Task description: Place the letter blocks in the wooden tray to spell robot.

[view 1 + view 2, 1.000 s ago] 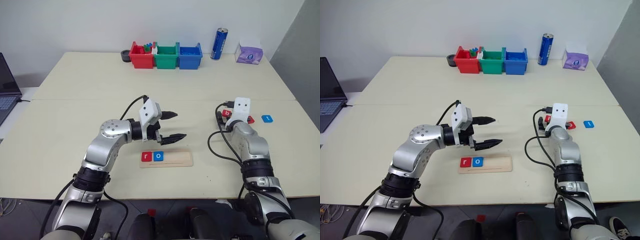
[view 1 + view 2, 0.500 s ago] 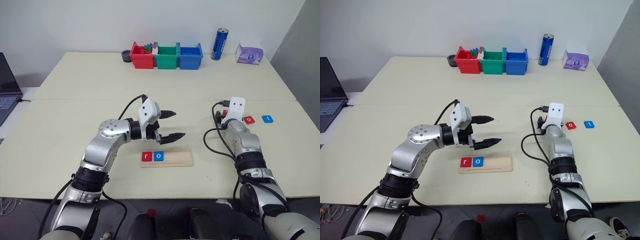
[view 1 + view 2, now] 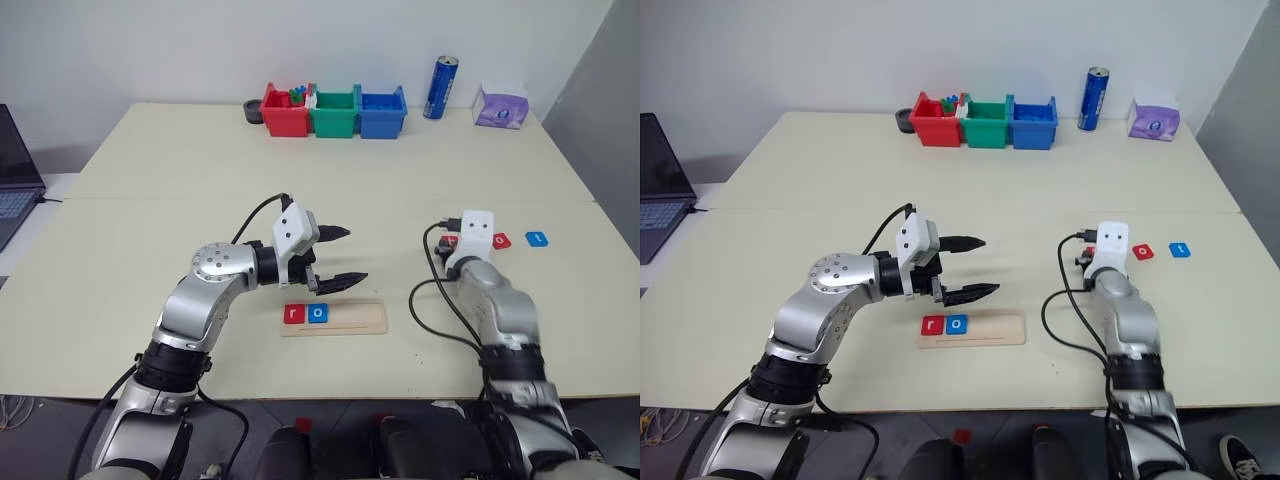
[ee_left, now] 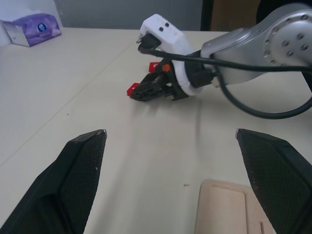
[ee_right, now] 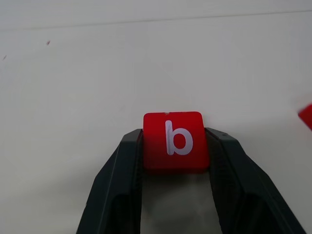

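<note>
The wooden tray (image 3: 333,318) lay at the tabletop's (image 3: 150,240) six o'clock edge, holding red "r" (image 3: 292,313) and blue "o" (image 3: 316,313). The right claw (image 5: 175,146) pinched the red "b" (image 5: 173,141); the left claw (image 3: 338,255) gaped empty. Red "o" (image 3: 501,240) and blue "t" (image 3: 537,238) waited at three o'clock.

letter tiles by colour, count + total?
Red: 3 — r in the wooden tray at, b in the right pincer at, o on the table at.
Blue: 2 — o in the tray, t on the table.
Total: 5
</note>
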You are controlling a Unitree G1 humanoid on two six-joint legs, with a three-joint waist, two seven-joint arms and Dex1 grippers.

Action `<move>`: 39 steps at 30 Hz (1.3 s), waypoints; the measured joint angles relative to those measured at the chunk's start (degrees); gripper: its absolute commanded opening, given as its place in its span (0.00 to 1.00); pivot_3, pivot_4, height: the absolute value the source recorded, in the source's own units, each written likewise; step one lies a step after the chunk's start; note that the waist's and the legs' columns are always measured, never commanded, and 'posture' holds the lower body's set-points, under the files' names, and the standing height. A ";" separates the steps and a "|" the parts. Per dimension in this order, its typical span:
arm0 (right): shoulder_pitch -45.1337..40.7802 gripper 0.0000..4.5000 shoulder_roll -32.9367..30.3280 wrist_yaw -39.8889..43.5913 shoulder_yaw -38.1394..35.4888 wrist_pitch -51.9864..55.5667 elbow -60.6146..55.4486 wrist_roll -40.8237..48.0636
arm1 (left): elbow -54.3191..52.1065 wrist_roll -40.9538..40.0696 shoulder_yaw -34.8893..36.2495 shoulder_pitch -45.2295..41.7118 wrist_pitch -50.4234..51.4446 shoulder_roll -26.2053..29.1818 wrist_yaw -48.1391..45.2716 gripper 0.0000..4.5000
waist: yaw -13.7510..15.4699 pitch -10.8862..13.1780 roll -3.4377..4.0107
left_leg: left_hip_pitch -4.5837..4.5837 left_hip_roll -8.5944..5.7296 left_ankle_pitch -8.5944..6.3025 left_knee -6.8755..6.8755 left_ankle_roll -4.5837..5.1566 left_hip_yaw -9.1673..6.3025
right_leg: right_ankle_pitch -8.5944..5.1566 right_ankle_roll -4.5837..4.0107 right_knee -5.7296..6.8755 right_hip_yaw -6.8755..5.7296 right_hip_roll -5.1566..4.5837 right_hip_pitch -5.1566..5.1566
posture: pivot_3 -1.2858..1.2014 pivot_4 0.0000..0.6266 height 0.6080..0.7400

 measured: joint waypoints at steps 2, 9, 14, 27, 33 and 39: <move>5.48 0.33 0.13 0.48 0.94 10.45 -12.51 1.69 | -2.56 -1.05 -0.08 2.40 1.08 1.00 -0.52 1.00 | 0.04 0.00 0.00 | -0.01 -0.02 0.00 -0.01 0.00 -0.01 | -0.01 0.01 0.00 0.00 -0.01 -0.01 | 0.52 0.24 1.00; 10.77 0.33 4.56 0.98 2.25 32.59 -32.34 4.27 | -8.03 -4.04 -0.12 5.77 3.45 3.41 -2.08 1.00 | -0.08 0.00 0.00 | 0.10 -0.11 0.00 0.03 0.00 -0.01 | -0.06 0.10 0.04 0.01 0.12 0.03 | 0.52 0.24 1.00; 11.37 0.33 5.56 2.02 3.15 39.40 -37.33 4.60 | -10.40 -5.54 -0.04 7.53 4.67 5.63 -2.52 1.00 | -0.11 0.00 0.00 | 0.08 -0.11 0.00 0.02 0.00 0.00 | -0.09 0.14 -0.04 0.02 0.13 0.03 | 0.52 0.24 1.00; 11.03 0.33 6.90 2.30 3.00 41.55 -38.34 2.38 | -13.27 -7.79 -0.04 8.88 5.77 7.10 -2.62 1.00 | -0.12 -0.01 -0.01 | 0.02 -0.11 -0.01 -0.01 0.01 0.00 | -0.08 0.14 -0.29 0.01 0.12 0.05 | 0.52 0.24 1.00; 11.03 0.49 7.90 2.24 2.97 41.52 -38.33 1.04 | -13.18 -7.79 -0.17 8.33 5.76 7.09 -2.87 1.00 | -0.11 -0.01 -0.02 | 0.02 -0.11 -0.01 -0.01 0.01 0.00 | -0.08 0.15 -0.30 0.01 0.12 0.06 | 0.52 0.24 1.00; 10.85 0.91 8.09 2.40 2.94 41.57 -38.07 0.23 | -12.50 -7.81 -0.22 7.55 5.62 7.09 -4.00 1.00 | -0.11 -0.01 -0.02 | 0.02 -0.13 -0.01 -0.01 0.01 0.00 | -0.07 0.14 -0.33 0.01 0.11 0.07 | 0.52 0.24 1.00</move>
